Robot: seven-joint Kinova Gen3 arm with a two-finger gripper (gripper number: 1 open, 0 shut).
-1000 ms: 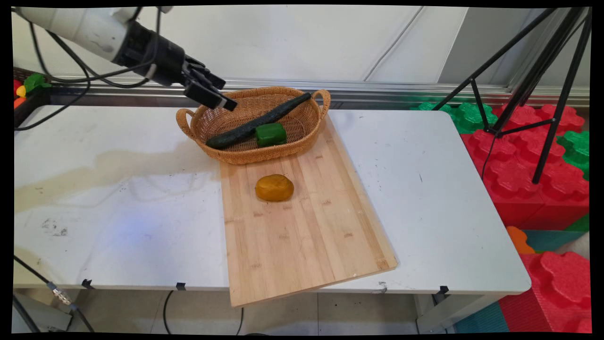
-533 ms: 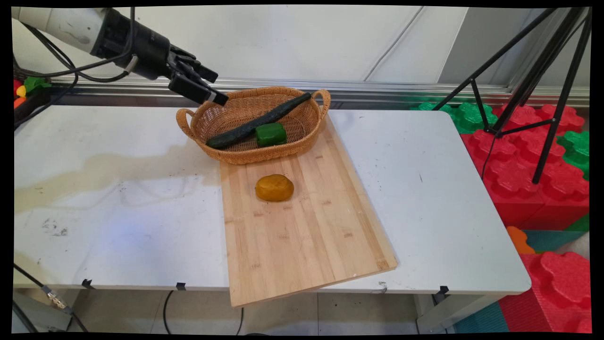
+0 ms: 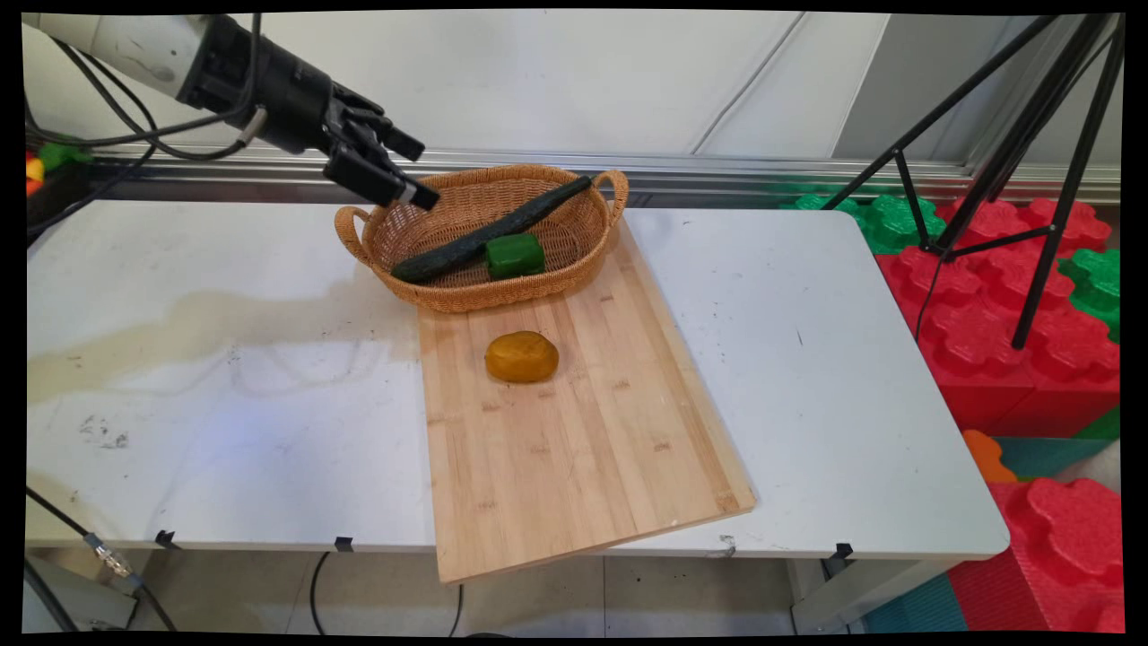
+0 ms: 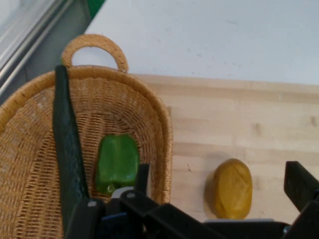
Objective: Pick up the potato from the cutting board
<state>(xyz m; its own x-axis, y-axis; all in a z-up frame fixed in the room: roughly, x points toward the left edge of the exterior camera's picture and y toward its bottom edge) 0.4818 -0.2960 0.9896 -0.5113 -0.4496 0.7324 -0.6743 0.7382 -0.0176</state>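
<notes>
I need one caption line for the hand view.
Open gripper above wicker basket holding cucumber and green pepper.

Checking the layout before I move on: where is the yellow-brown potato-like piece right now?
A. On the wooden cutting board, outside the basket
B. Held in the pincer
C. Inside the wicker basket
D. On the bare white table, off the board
A: the yellow-brown piece lies alone on the wooden cutting board, in front of the wicker basket, which holds only the cucumber and the green pepper; the pincer is empty above the basket's left rim.
</notes>
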